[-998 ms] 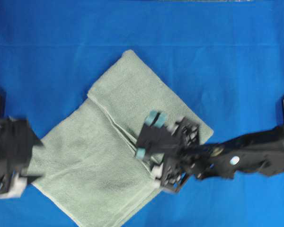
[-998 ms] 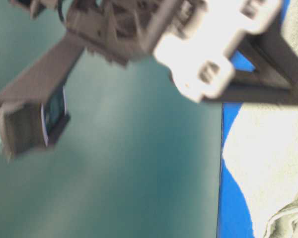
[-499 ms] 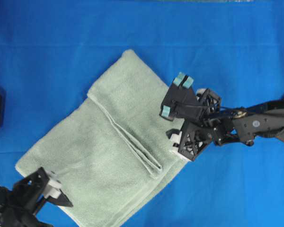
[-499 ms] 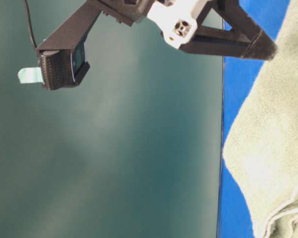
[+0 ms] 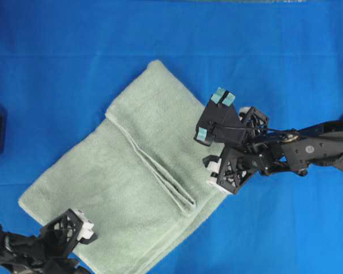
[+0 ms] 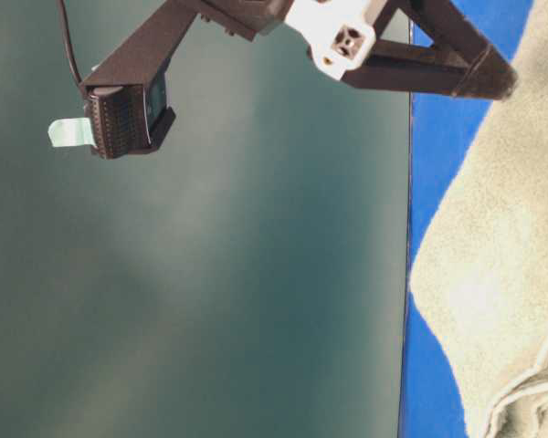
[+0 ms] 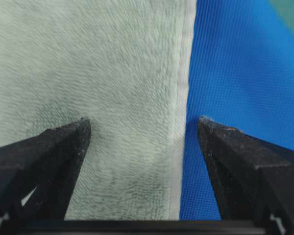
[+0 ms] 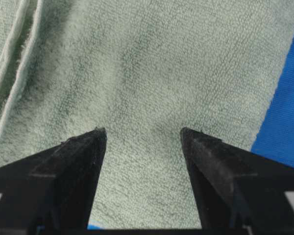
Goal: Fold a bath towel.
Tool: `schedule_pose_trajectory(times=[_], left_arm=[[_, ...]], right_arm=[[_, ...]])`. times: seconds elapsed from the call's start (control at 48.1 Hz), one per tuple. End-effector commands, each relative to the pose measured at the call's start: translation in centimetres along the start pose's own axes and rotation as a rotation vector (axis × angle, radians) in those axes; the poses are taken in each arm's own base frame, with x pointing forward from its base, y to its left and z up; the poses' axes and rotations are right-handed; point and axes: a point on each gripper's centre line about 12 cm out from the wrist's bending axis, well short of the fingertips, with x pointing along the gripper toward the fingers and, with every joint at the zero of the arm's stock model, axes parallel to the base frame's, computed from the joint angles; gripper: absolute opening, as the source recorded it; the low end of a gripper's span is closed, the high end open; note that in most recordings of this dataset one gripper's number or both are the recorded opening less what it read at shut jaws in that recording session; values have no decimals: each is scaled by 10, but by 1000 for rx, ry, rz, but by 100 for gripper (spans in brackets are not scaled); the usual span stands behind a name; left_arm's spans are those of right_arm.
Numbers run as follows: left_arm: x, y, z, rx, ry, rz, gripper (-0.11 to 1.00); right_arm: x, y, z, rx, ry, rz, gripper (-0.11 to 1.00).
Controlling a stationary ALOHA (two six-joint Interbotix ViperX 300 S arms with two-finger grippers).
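No legible text, label, brand or number on anything in view

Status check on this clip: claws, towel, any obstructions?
Left claw open, straddling the towel's hemmed edge. Right claw open over the bath towel, empty. Towel partly folded on blue cloth. Nothing in the way.
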Motion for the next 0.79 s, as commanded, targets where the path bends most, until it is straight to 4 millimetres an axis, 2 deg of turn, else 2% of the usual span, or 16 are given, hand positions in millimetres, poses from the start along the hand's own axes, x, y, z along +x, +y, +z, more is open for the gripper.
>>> schedule_pose_trajectory(times=[0.0, 0.187, 0.249, 0.312, 0.457, 0.52, 0.644, 0.769], left_arm=[[0, 3, 3, -11, 8, 11, 83], [-1, 8, 0, -10, 62, 45, 82], [-1, 8, 1, -11, 71, 52, 77], [-1, 8, 3, -6, 68, 52, 64], [-3, 9, 7, 34, 58, 52, 22], [-3, 9, 7, 47, 63, 53, 8], [-7, 11, 10, 64, 69, 64, 8], [-28, 21, 21, 71, 100, 117, 8]], right_arm=[[-9, 3, 6, -1, -28, 22, 63], [-9, 3, 4, -4, -25, 24, 63], [-9, 4, 4, -4, -24, 26, 63], [-9, 4, 3, -6, -24, 25, 63], [-9, 4, 3, -7, -24, 23, 63], [-9, 4, 3, -9, -24, 23, 63], [-9, 4, 3, -6, -21, 21, 63], [-10, 3, 1, -7, -18, 17, 63]])
